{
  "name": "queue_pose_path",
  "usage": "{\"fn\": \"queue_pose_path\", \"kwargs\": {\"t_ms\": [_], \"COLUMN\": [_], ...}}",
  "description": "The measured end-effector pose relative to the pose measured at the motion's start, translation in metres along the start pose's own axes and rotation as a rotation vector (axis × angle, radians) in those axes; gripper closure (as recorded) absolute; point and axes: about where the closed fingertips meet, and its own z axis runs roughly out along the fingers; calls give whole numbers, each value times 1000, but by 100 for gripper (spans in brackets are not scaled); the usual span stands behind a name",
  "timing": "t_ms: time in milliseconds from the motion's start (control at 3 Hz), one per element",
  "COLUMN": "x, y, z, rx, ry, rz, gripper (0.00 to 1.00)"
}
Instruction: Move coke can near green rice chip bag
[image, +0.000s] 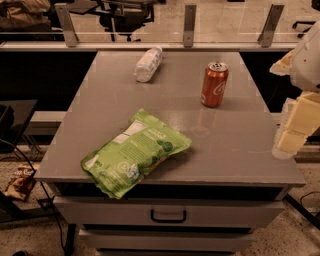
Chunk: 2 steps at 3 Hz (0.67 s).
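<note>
The coke can, red with a silver top, stands upright on the grey table, at the back right. The green rice chip bag lies flat near the front left, its lower corner hanging over the table's front edge. My gripper is at the right edge of the view, beside the table's right side. It is well to the right of the can and nearer to me, touching nothing I can see. The can and the bag are a short way apart.
A clear crinkled plastic bottle lies on its side at the back left of the table. A drawer with a dark handle is below the front edge. A glass railing runs behind the table. A snack wrapper lies on the floor at left.
</note>
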Motion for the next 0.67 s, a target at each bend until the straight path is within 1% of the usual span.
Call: {"fn": "queue_pose_path", "kwargs": {"t_ms": [333,667], "x": [-2,-6], "y": [-2,-23], "z": [1,13], "rx": [-1,16], "ry": [0,-25], "rz": [0,41], "gripper": [0,0]}}
